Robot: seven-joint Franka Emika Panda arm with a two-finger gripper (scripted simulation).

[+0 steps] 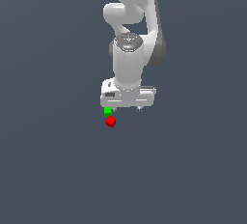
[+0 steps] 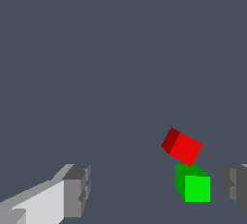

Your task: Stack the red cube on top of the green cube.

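Note:
The tiny red cube point(image 1: 110, 121) lies on the grey floor, turned at an angle, touching or nearly touching the tiny green cube point(image 1: 107, 111) beside it. In the wrist view the red cube point(image 2: 182, 146) sits just past the green cube point(image 2: 194, 184). My white gripper point(image 1: 126, 107) hangs above them, open and empty. In the wrist view the green cube lies between my two grey fingertips point(image 2: 77, 189), close to the other fingertip point(image 2: 235, 184). The gripper body shows just above the green cube in the exterior view.
A plain dark grey floor point(image 1: 58, 160) surrounds the cubes. The white arm point(image 1: 130, 35) rises behind the gripper.

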